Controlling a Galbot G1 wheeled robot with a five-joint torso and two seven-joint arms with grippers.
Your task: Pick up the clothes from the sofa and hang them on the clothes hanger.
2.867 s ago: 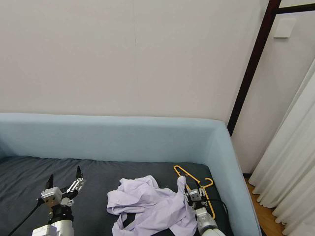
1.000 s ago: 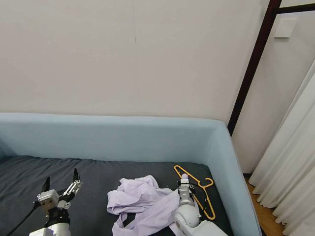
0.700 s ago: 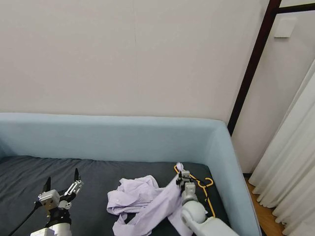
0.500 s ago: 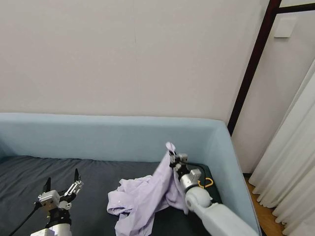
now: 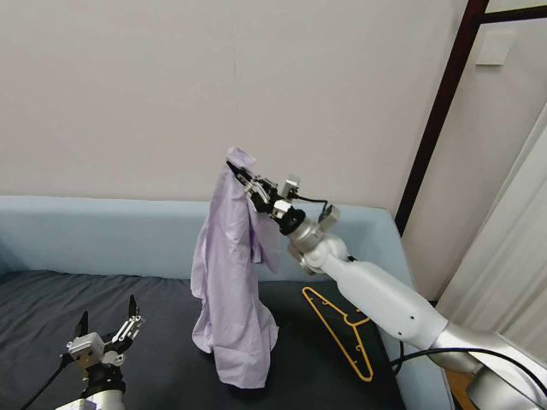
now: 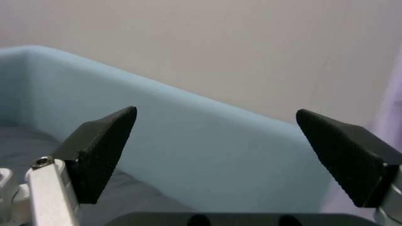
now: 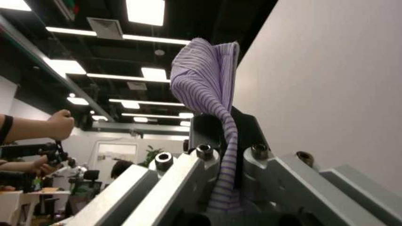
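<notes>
Above the sofa (image 5: 102, 235): right gripper (image 5: 242, 175) holds lilac shirt (image 5: 224, 282) aloft, jaws clamped on it.
Left gripper (image 5: 108, 318) low over sofa seat, jaws spread wide, empty.

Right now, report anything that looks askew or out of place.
The shirt hangs bunched and twisted from the right gripper, pinched by one edge, while the hanger lies flat on the sofa seat. Left gripper hovers open, low.

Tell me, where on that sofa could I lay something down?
The dark seat is bare between the open left hand and the hanging shirt. The right end is crowded: shirt hem, orange hanger, and the arm whose right hand holds the shirt up.
</notes>
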